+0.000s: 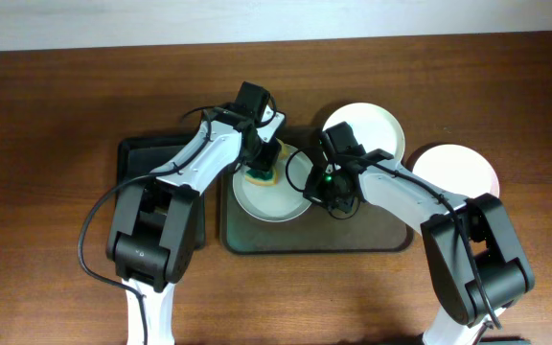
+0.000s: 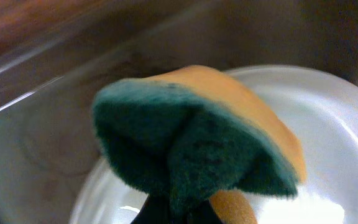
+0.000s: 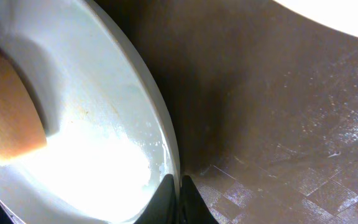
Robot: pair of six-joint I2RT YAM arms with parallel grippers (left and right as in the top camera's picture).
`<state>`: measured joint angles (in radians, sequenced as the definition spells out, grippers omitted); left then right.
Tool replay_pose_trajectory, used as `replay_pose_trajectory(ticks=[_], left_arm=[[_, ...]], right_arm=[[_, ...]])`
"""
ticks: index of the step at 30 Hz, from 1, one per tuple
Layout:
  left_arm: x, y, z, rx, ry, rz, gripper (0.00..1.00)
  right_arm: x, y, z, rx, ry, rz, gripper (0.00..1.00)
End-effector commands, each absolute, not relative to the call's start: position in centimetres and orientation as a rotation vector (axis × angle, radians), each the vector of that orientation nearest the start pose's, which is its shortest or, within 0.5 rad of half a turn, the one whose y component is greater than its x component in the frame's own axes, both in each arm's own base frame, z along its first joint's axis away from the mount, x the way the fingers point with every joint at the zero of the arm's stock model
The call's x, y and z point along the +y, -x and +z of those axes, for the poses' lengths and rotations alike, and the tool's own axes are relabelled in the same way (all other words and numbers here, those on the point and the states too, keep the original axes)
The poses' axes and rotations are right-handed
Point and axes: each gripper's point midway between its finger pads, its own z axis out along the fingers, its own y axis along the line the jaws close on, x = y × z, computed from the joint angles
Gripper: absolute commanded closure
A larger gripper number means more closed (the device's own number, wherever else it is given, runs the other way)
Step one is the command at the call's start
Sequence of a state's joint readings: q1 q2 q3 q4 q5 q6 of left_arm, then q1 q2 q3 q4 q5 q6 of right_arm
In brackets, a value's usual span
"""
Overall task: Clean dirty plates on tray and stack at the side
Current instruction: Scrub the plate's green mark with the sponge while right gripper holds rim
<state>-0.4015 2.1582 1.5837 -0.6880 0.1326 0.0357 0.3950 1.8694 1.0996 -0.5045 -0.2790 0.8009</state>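
A white plate lies at the left of the dark olive-grey tray. My left gripper is shut on a yellow-and-green sponge and presses it on the plate's far-left part; the sponge fills the left wrist view, green side towards the camera, over the plate. My right gripper is shut on the plate's right rim, one finger on each side. The sponge's edge shows there too. A second plate overlaps the tray's far edge. A third plate lies right of the tray.
A smaller black tray lies left of the big tray, under my left arm. The brown wooden table surrounds both trays.
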Motion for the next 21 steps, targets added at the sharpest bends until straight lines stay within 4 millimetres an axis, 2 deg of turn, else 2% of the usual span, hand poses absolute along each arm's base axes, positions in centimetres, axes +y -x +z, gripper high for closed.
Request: replay_pose_trajectory(ticks=[1, 4, 6, 8, 9, 10, 11, 13, 15, 21], left_arm=[[-17.1, -44.6, 1.1, 2.821, -0.408, -0.004, 1.0], [-16.0, -41.6, 0.4, 2.947, -0.44, 0.037, 1.0], [-16.3, -39.5, 0.1, 3.014, -0.57, -0.025, 1.0], [-17.7, -37.7, 0.2, 3.031, -0.757, -0.191, 1.0], [-18.9, -36.7, 0.4, 3.008, -0.882, -0.325, 1.0], [-20.8, -35.5, 1.0, 2.933, -1.06, -0.531, 1.0], [-21.9, -34.9, 1.5, 2.87, -1.144, -0.651, 1.0], [-22.5, -35.3, 1.8, 2.825, -1.153, -0.696, 1.0], [-22.6, -36.8, 1.7, 2.794, -1.11, -0.649, 1.0], [-19.0, -43.5, 1.0, 2.815, -0.615, -0.185, 1.0]], right_arm=[[19.1, -33.7, 0.6, 2.96, -0.553, 0.591, 0.96], [19.1, -33.7, 0.6, 2.96, -0.553, 0.591, 0.96], [19.1, -33.7, 0.6, 2.96, -0.553, 0.591, 0.96], [19.1, -33.7, 0.6, 2.96, -0.553, 0.591, 0.96], [19.1, -33.7, 0.6, 2.96, -0.553, 0.591, 0.96], [19.1, -33.7, 0.6, 2.96, -0.553, 0.591, 0.96], [19.1, -33.7, 0.6, 2.96, -0.553, 0.591, 0.96], [19.1, -33.7, 0.6, 2.961, -0.553, 0.591, 0.96], [19.1, -33.7, 0.6, 2.961, -0.553, 0.591, 0.96], [19.1, -33.7, 0.6, 2.962, -0.553, 0.59, 0.96]])
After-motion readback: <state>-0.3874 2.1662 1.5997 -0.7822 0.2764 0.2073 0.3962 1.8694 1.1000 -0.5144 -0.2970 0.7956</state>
